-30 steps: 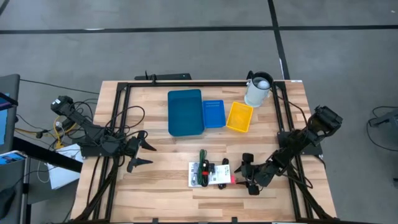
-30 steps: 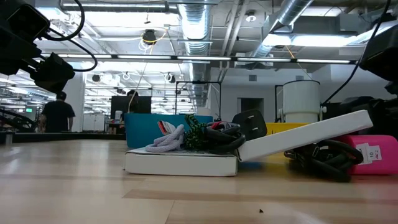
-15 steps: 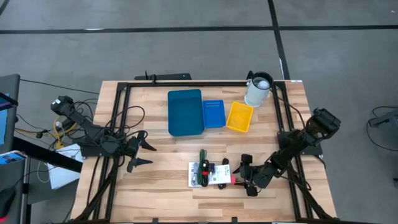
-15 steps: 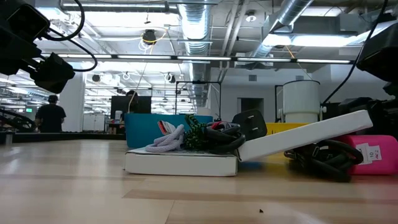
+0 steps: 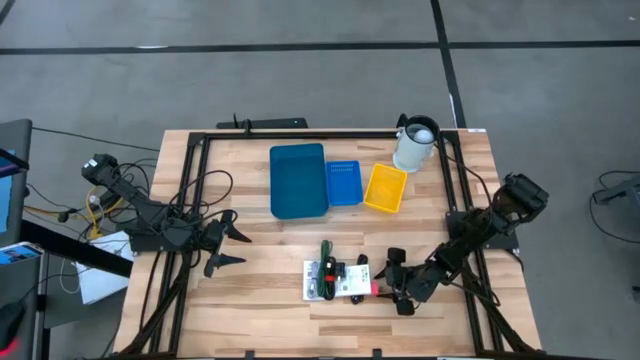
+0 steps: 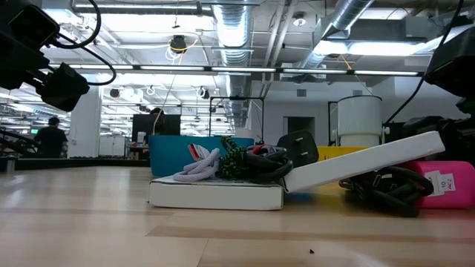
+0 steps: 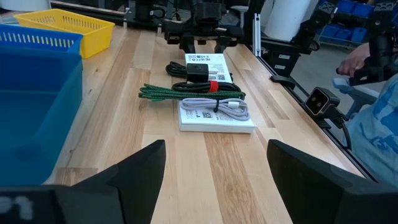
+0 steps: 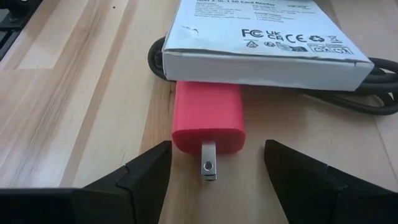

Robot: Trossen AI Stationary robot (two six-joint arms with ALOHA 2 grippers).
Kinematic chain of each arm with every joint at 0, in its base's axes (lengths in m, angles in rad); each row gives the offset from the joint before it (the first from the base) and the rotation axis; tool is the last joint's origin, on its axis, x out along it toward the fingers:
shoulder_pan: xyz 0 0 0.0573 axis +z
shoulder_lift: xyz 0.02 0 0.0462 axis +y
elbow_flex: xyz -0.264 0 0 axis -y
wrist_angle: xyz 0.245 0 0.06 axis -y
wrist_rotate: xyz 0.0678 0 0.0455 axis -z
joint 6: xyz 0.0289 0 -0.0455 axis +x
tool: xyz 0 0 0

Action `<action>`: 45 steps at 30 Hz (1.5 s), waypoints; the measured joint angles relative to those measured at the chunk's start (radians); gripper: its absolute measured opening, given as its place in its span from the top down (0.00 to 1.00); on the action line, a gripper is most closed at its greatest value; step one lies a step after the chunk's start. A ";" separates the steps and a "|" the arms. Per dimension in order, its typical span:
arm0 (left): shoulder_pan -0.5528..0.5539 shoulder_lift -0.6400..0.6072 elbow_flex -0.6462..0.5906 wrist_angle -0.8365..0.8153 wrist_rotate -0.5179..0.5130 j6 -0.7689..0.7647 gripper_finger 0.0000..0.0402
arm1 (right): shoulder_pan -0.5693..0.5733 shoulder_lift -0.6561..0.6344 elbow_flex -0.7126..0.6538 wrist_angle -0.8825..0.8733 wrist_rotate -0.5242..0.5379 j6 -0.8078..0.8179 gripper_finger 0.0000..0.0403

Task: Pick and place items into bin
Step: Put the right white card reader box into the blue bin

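Two grippers, both spread wide and holding nothing. Right gripper: low at the table, fingers either side of the red plug, not touching it. Red plug: half under the white box, on the table at the right end of the pile of items. Left gripper: waiting well away from the pile. Blue bin: beyond the pile, appears empty. Progress: apparently none placed; everything left.
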 joint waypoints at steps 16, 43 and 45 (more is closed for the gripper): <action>0.000 0.000 0.000 0.000 0.000 0.000 0.33 | 0.031 0.000 0.000 -0.021 0.004 0.044 0.38; 0.000 0.000 0.000 0.000 0.000 0.000 0.33 | 0.200 -0.174 -0.001 -0.426 0.045 0.242 0.38; 0.000 0.000 0.000 0.000 0.000 0.000 0.33 | 0.203 -0.193 -0.002 -0.471 0.050 0.243 0.38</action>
